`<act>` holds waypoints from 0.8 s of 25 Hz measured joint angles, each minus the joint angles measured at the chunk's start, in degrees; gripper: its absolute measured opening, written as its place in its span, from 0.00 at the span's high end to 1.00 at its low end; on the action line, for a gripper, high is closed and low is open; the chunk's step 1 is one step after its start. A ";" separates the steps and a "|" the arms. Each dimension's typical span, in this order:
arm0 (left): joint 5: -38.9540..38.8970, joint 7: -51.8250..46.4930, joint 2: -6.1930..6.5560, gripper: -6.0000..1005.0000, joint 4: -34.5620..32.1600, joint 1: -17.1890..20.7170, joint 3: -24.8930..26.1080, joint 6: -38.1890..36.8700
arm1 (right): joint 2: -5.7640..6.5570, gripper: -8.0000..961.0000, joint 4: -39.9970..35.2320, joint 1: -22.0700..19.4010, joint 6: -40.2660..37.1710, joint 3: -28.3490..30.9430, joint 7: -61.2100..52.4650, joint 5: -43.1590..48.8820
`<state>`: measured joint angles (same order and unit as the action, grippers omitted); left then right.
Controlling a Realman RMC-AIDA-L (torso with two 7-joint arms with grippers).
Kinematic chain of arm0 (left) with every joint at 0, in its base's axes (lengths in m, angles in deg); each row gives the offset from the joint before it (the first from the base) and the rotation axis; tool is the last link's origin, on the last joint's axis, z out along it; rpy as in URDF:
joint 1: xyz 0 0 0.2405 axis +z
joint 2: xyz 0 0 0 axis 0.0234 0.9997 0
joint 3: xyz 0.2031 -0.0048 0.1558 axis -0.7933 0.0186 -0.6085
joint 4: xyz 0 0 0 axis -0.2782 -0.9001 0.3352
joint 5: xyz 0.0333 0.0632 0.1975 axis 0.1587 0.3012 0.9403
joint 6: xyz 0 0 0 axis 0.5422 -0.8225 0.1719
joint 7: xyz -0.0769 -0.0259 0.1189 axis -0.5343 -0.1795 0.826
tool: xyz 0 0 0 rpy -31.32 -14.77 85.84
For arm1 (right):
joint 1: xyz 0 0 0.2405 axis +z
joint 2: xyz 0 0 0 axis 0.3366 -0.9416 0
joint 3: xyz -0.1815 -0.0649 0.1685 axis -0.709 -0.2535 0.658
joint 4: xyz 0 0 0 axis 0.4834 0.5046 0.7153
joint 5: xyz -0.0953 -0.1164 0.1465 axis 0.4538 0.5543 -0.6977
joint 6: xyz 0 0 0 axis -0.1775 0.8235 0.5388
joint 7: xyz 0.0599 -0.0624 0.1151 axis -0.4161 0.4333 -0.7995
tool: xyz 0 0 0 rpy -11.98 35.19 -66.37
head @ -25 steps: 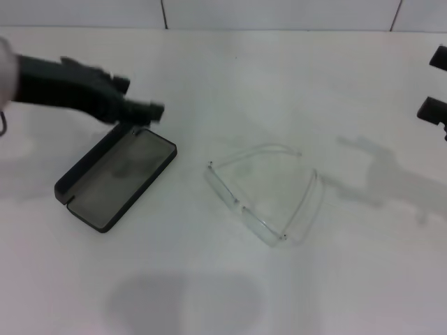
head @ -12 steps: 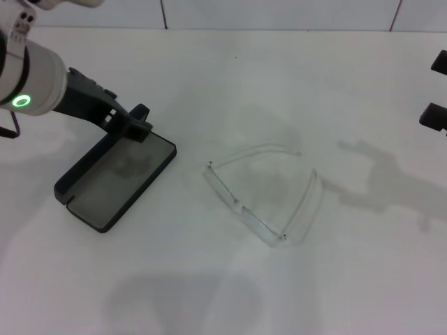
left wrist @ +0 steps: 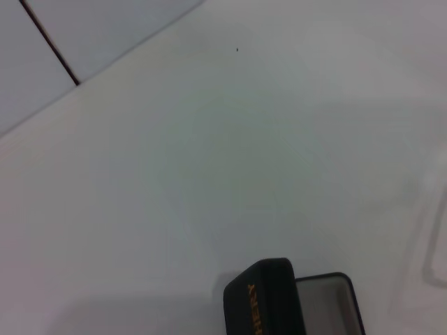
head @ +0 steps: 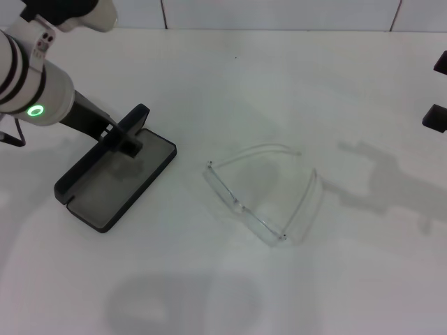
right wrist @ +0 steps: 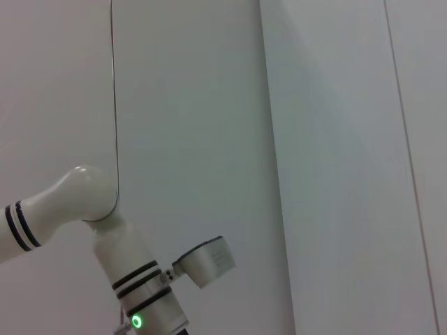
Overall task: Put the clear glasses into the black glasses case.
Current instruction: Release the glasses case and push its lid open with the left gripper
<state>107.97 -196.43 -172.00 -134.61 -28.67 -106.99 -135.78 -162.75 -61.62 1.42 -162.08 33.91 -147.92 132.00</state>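
Clear glasses (head: 265, 199) lie on the white table (head: 230, 293), arms unfolded, well right of the black glasses case (head: 115, 178) and untouched. Case open, grey lining up, lid (head: 130, 124) raised near upright. Left gripper (head: 124, 137) at the lid's edge, seemingly clamped on it. Right gripper (head: 436, 87) parked at far right edge; finger state unclear.

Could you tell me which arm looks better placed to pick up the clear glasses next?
Probably the right: its right gripper is free, on the clear glasses' side. The left gripper is at the black glasses case's lid.
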 joint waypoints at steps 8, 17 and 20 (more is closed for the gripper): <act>2.41 0.04 0.00 0.29 5.60 -1.59 1.09 1.61 | -0.05 0.14 0.07 -0.07 0.02 0.00 0.25 -0.04; 2.51 -0.30 -0.05 0.45 5.48 -1.30 1.04 1.27 | -0.40 0.15 0.17 -0.04 0.70 0.00 0.27 -0.03; 2.45 -0.31 -0.05 0.53 5.52 -1.17 0.83 1.03 | -0.49 0.15 0.17 0.14 0.72 0.00 0.12 0.02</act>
<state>110.41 -196.74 -172.05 -129.08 -29.84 -106.15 -134.76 -163.24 -61.45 1.56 -161.35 33.92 -147.81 132.03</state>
